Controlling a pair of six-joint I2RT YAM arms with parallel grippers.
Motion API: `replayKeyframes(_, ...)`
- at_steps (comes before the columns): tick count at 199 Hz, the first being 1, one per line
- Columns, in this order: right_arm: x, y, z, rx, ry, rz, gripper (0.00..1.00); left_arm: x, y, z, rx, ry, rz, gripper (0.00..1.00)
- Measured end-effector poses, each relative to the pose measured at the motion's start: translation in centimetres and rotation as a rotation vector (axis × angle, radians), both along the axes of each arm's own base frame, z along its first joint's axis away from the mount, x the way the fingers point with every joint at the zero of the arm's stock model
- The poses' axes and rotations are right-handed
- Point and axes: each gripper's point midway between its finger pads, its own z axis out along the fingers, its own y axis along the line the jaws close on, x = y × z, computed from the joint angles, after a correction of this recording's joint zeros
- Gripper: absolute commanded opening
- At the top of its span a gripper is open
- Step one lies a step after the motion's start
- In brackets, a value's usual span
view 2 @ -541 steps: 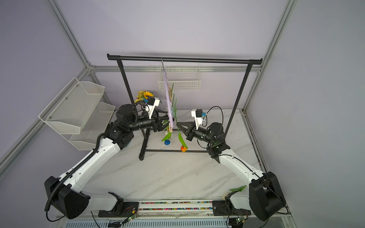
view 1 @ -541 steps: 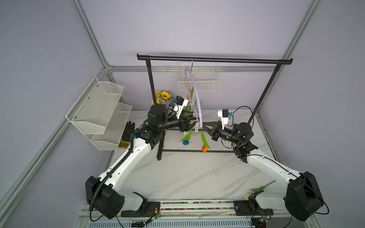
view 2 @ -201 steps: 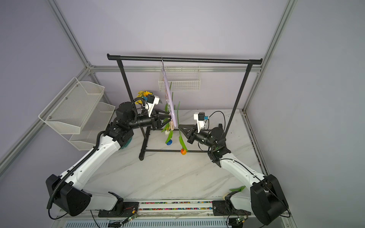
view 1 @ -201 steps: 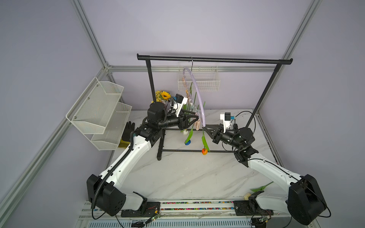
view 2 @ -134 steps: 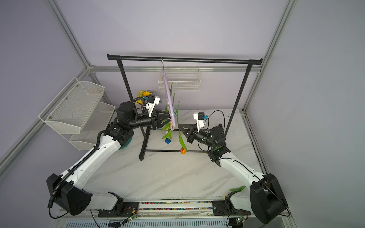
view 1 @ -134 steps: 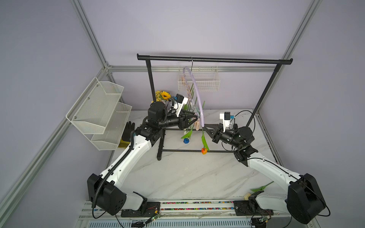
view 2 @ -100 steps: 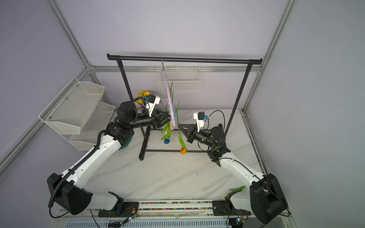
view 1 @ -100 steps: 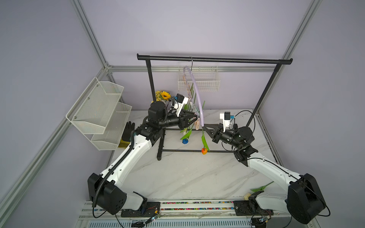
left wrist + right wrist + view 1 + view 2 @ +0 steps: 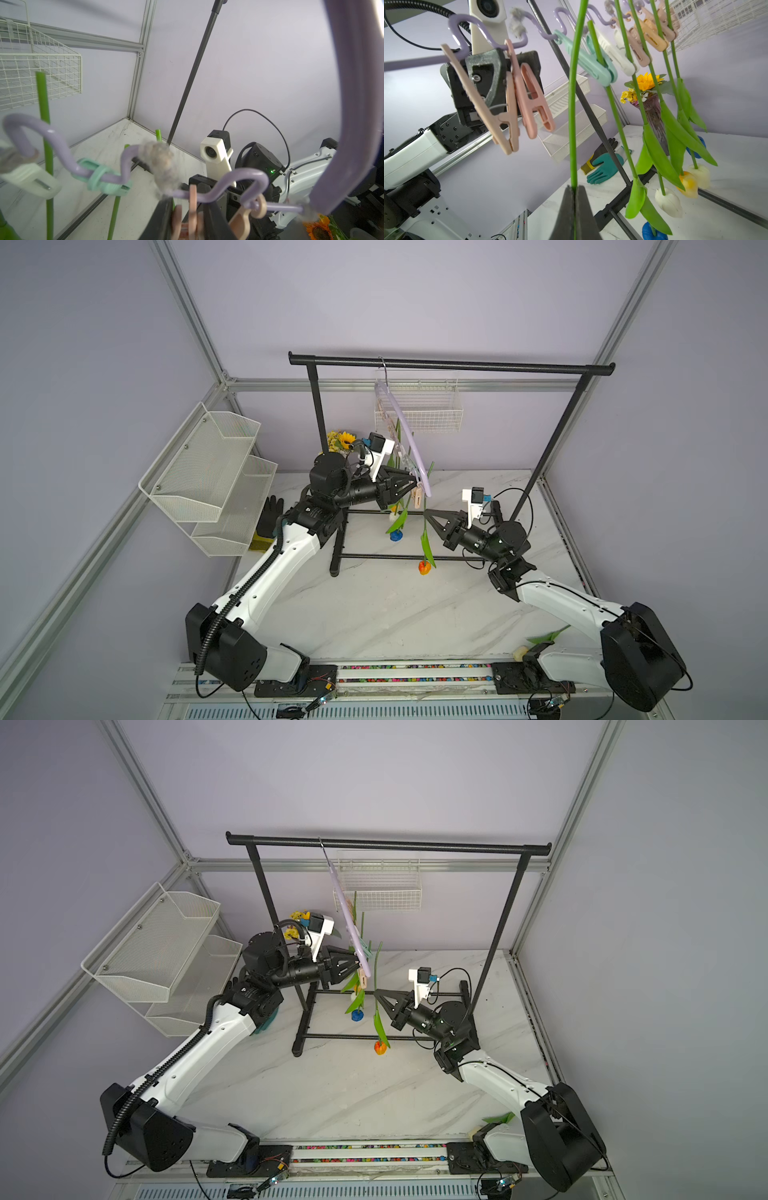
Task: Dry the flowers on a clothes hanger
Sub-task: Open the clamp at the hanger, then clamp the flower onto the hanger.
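The lilac clothes hanger (image 9: 405, 427) (image 9: 347, 915) (image 9: 353, 104) hangs by its hook from the black rail. Several flowers hang head-down from its pegs, among them a blue head (image 9: 396, 536) and a cream one (image 9: 668, 201). My left gripper (image 9: 413, 487) (image 9: 357, 965) (image 9: 188, 209) is at the hanger's near end, shut on a pink clothes-peg (image 9: 529, 99) (image 9: 193, 199) whose lower tips stand apart. My right gripper (image 9: 426, 512) (image 9: 376, 992) (image 9: 574, 189) is shut on the stem (image 9: 573, 104) of a tulip, orange head (image 9: 424, 567) down. That stem rises beside the pink peg, apart from it.
The black garment rack (image 9: 449, 364) spans the back, its base bars on the marble table. A wire basket (image 9: 419, 414) hangs on the wall and white mesh shelves (image 9: 208, 472) stand at the left. A sunflower vase (image 9: 652, 112) and gloves (image 9: 604, 168) lie behind. Another tulip (image 9: 544, 637) lies at the front right.
My left gripper's jaws have drawn in on the pink peg. The hanging blue tulip has swung a little. My right gripper keeps the stem at much the same place.
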Motion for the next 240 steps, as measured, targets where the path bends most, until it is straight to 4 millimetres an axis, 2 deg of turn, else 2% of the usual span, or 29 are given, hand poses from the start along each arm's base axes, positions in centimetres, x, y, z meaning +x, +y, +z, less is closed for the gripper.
replayKeyframes(44, -0.7, 1.4, -0.3, 0.025, 0.002, 0.019, 0.0, 1.3, -0.6, -0.5, -0.021, 0.008, 0.003, 0.14)
replayKeyframes(85, -1.0, 2.3, -0.5, 0.034, -0.004, 0.032, 0.0, 1.4, -0.6, -0.3, -0.029, -0.007, 0.004, 0.14)
replayKeyframes(240, -0.9, 2.1, 0.2, 0.04, -0.039, -0.008, 0.0, 1.3, -0.7, -0.3, -0.032, -0.002, -0.004, 0.14)
